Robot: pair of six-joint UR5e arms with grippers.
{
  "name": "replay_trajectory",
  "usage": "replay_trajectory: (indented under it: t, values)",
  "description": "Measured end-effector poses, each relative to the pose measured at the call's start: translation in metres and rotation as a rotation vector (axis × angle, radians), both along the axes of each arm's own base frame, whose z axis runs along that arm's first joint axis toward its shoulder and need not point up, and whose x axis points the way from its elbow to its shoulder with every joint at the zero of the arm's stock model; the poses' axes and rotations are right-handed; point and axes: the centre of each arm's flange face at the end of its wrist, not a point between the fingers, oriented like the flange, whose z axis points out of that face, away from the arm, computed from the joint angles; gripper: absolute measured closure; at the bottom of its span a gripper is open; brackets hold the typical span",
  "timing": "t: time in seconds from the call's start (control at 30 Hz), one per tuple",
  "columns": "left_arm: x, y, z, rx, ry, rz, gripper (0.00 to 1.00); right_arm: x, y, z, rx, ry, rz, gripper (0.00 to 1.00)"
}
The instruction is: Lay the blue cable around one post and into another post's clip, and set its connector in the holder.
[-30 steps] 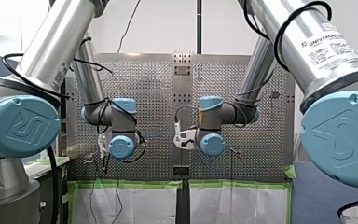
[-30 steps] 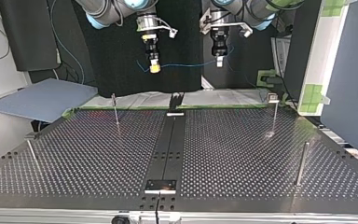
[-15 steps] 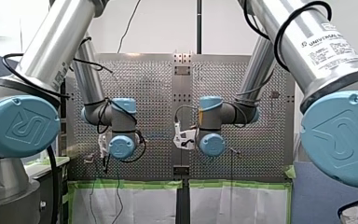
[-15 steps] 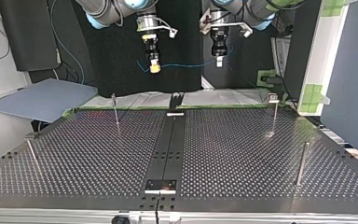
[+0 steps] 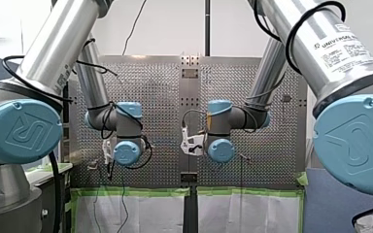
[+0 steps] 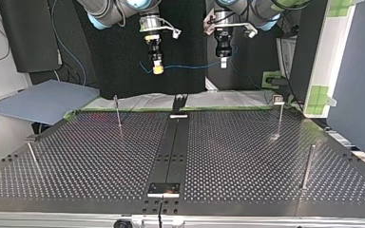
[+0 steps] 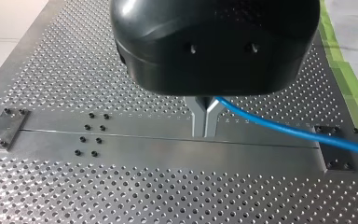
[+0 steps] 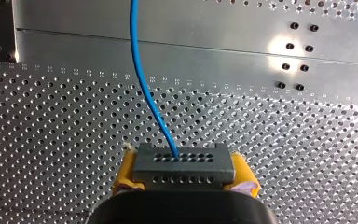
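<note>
Both grippers hang above the far edge of the perforated table (image 6: 100,156) in the top view. My right gripper (image 6: 158,70), with yellow pads, is shut on the grey connector (image 8: 184,161). The blue cable (image 8: 142,79) leaves the connector's face and runs across to my left gripper (image 6: 223,64). In the left wrist view its metal fingers (image 7: 198,122) are shut on the blue cable (image 7: 284,128), which trails off to one side. Between the two grippers the blue cable (image 6: 190,66) hangs nearly level. In the front view the wrists hide both grippers.
Thin posts stand on the table: one (image 6: 118,111) at the back left of the top view, one with a clip (image 6: 279,114) at the back right, and others (image 6: 307,166) (image 6: 31,154) nearer the sides. A flat metal plate sits at the far end of the middle strip (image 6: 171,147).
</note>
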Motion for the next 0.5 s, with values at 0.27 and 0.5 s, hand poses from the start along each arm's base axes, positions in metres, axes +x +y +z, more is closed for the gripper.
replay_trajectory:
  t: [0.27, 0.5]
  values:
    - [-0.008, -0.001, 0.004, 0.007, -0.013, 0.0, 1.0, 0.006, 0.004, -0.005, 0.019, -0.002, 0.0, 1.0]
    - [-0.033, -0.008, 0.007, 0.008, -0.035, -0.02, 1.0, 0.018, 0.009, -0.031, 0.107, 0.0, -0.014, 1.0]
